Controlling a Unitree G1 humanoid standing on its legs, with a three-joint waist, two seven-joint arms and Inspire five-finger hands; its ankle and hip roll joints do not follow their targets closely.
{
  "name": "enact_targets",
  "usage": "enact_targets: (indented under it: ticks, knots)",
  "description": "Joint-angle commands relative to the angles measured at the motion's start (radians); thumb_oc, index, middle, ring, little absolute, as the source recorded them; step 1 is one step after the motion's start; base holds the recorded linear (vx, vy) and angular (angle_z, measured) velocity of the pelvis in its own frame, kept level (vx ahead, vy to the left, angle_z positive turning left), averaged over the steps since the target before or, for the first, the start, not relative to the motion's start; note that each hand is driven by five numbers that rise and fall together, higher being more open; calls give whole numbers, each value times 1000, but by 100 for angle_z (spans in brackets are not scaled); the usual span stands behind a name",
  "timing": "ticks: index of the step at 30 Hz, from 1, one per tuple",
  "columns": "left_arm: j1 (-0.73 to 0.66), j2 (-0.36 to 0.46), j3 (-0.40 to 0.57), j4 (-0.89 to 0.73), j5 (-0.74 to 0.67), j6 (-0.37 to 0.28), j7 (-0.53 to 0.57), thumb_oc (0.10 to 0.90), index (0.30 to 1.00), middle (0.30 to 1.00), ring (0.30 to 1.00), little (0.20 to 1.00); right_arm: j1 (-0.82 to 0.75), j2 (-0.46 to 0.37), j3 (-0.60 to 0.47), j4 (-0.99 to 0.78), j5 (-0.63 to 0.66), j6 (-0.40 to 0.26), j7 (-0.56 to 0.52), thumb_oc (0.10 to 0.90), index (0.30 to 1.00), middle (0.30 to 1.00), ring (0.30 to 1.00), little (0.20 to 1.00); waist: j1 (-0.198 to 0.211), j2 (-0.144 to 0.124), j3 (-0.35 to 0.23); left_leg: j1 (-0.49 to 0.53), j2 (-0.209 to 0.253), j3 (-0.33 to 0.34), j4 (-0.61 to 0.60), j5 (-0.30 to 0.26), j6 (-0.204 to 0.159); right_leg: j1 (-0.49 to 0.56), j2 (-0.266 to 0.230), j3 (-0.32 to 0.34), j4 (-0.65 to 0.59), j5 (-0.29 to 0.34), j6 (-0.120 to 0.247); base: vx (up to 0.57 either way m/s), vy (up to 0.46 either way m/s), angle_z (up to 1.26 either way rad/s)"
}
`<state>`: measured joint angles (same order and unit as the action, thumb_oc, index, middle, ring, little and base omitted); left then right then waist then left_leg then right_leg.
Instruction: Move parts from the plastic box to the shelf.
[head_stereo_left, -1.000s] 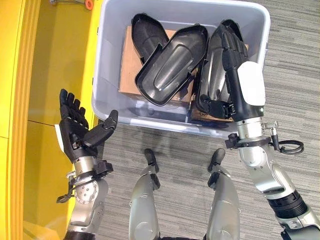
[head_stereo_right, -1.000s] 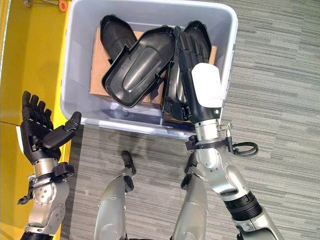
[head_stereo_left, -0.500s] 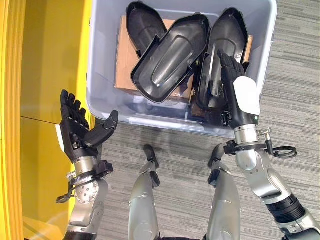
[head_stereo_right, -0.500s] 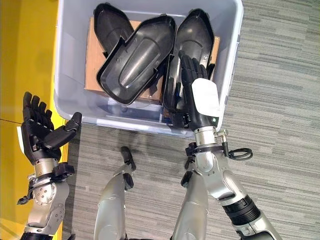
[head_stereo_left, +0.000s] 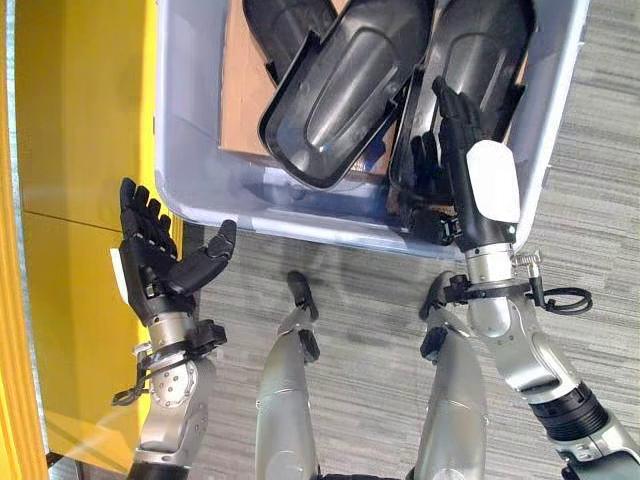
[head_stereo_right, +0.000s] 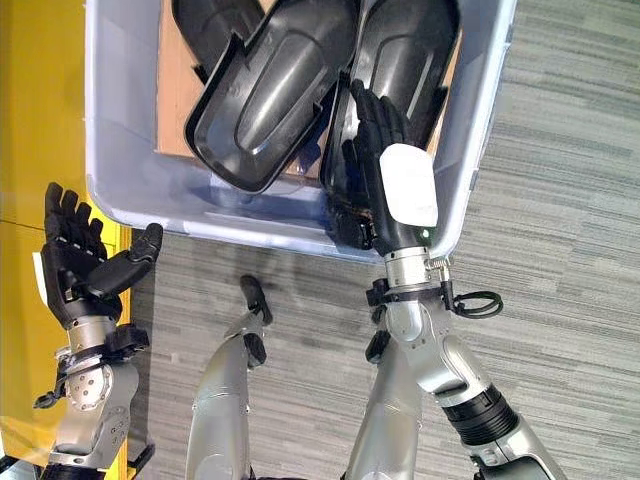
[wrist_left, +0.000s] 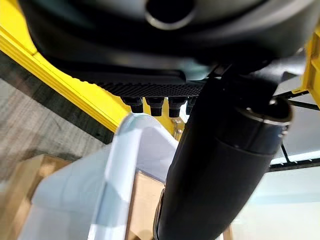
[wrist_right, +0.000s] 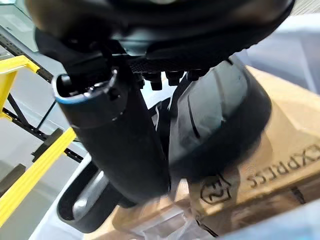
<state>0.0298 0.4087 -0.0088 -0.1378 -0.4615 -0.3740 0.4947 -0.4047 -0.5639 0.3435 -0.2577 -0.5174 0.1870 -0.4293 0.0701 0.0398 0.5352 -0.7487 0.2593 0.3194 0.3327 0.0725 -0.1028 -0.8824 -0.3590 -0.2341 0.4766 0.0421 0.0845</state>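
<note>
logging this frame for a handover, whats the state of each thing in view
plastic box: open-topped, on the floor, holding black parts on cardboard.
middle part: hollow side up, tilted, lying across the others.
right part: in the box, hollow side up, under the right robot hand's fingers.
cardboard box: lying in the plastic box beneath the parts.
left robot hand: open, palm up, empty, outside the box.
right robot hand: reaching into the box, fingers straight.

Right hand (wrist_right: 150, 55) fingers straight above black part (wrist_right: 220, 125) (on cardboard (wrist_right: 280, 150)).

Plastic box (head_stereo_left: 200, 190) far end beyond frame
</note>
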Motion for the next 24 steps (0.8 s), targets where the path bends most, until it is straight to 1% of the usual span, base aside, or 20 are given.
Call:
enact_targets:
  ticks: [1, 2, 5, 9, 14, 19, 21, 24]
  knots:
    - [17, 31, 37, -123, 38, -107, 27, 900, 1000, 1000, 1000, 1000, -42, -49, -17, -11, -90, 4, -33, 900, 1000, 1000, 1000, 1000, 2, 58, -15, -68, -45, -97, 59, -96, -19, -8, 39, 20, 95, -137, 59, -10, 6, 6]
    - [17, 30, 36, -115, 40, -111, 26, 900, 1000, 1000, 1000, 1000, -51, -57, -11, 6, -95, 17, -35, 900, 1000, 1000, 1000, 1000, 6, 61, -15, -90, -45, -105, 77, -101, -15, -28, 36, 24, 120, -144, 56, -5, 4, 4]
    - [13, 27, 34, -110, 34, -116, 22, 900, 1000, 1000, 1000, 1000, -59, -64, -7, 26, -93, 22, -46, 900, 1000, 1000, 1000, 1000, 8, 63, -15, -116, -47, -114, 96, -107, -12, -49, 33, 28, 133, -147, 55, -6, -4, 7]
    - [14, 27, 32, -97, 44, -141, 0, 900, 1000, 1000, 1000, 1000, -63, -69, -15, 59, -130, 24, -71, 900, 1000, 1000, 1000, 1000, 13, 68, -15, -150, -53, -124, 107, -104, -9, -80, 31, 33, 146, -143, 56, -6, -15, 8]
    - [7, 32, 37, -95, 32, -137, -4, 900, 1000, 1000, 1000, 1000, -83, -89, -18, 96, -174, 42, -99, 900, 1000, 1000, 1000, 1000, 17, 71, -15, -160, -56, -131, 112, -104, -6, -87, 33, 35, 153, -146, 56, 0, 0, 0]
    - [0, 34, 36, -85, 20, -127, -15, 900, 1000, 1000, 1000, 1000, -114, -104, -29, 142, -181, 62, -136, 900, 1000, 1000, 1000, 1000, 23, 72, -15, -177, -63, -146, 125, -106, -3, -102, 38, 37, 172, -151, 51, 0, 0, 0]
    - [-2, 35, 35, -82, 18, -124, -23, 900, 1000, 1000, 1000, 1000, -125, -109, -33, 166, -179, 68, -179, 900, 1000, 1000, 1000, 1000, 25, 72, -15, -185, -65, -155, 134, -109, -1, -109, 41, 38, 181, -155, 48, 0, 0, 0]
    - [-5, 36, 32, -76, 16, -124, -25, 900, 1000, 1000, 1000, 1000, -136, -114, -47, 181, -170, 88, -206, 900, 1000, 1000, 1000, 1000, 25, 71, -15, -189, -66, -160, 142, -111, -1, -113, 44, 41, 187, -156, 47, 6, -1, -1]
